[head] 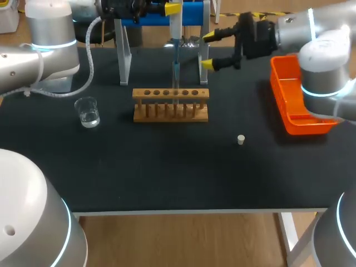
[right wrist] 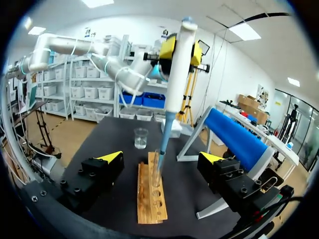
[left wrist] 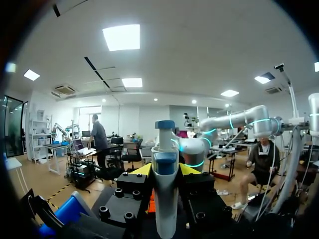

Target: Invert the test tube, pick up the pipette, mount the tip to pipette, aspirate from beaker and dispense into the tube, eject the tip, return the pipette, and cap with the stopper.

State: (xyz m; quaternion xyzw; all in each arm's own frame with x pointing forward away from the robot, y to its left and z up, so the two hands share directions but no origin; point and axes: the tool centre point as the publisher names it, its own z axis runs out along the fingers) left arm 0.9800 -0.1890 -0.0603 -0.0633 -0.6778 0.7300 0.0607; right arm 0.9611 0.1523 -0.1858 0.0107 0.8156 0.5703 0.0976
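Now holds the pipette [head: 176, 53] upright, clamped in left gripper [left wrist: 165, 170], tip [head: 176, 75] down in the test tube [right wrist: 157, 174] in the rack [head: 171, 114], likely for dispensing; holds right gripper [right wrist: 162, 158] spread apart, empty, nearby.

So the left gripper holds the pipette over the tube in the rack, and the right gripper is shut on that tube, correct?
No: the right gripper is open, its fingers clear of the tube, as the right wrist view shows. The left gripper does hold the pipette over the tube in the rack.
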